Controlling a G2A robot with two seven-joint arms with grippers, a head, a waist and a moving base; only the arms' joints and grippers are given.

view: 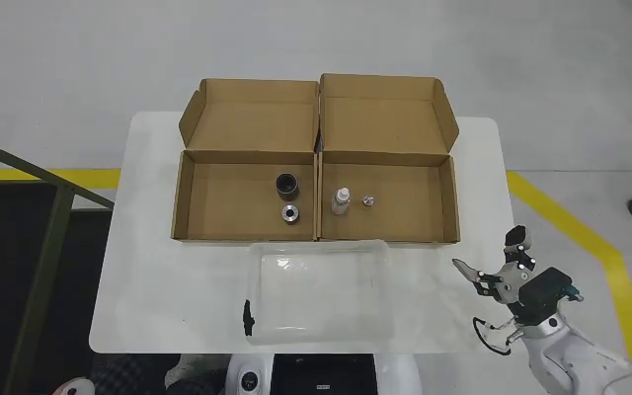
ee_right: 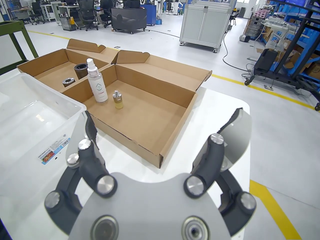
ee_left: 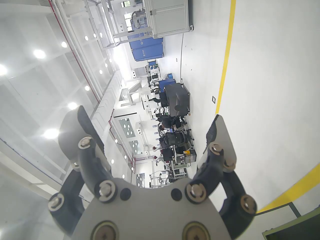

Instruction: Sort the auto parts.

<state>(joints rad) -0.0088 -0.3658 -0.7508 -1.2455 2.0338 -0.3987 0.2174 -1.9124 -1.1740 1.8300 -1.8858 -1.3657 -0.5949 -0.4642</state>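
Note:
Two open cardboard boxes stand side by side. The left box [view: 202, 202] holds a black cylinder [view: 286, 183] and a grey metal ring part [view: 289, 212]. A white spray bottle [view: 341, 200] and a small metal fitting [view: 367, 199] stand upright in the right box [view: 420, 222]. My right gripper [view: 488, 251] hovers open and empty near the table's front right corner, facing the boxes. Its wrist view shows the bottle [ee_right: 96, 83], the fitting [ee_right: 118, 101], the cylinder [ee_right: 80, 71] and the ring [ee_right: 68, 82] beyond the gripper [ee_right: 162, 114]. My left gripper [ee_left: 150, 116] is open, empty, and faces the room.
A clear plastic bin [view: 259, 296] sits in front of the boxes, with something small and dark [view: 247, 318] at its front left corner. In the right wrist view the bin's rim [ee_right: 50, 89] lies beside one finger. The white table [view: 148, 247] ends just right of the right box.

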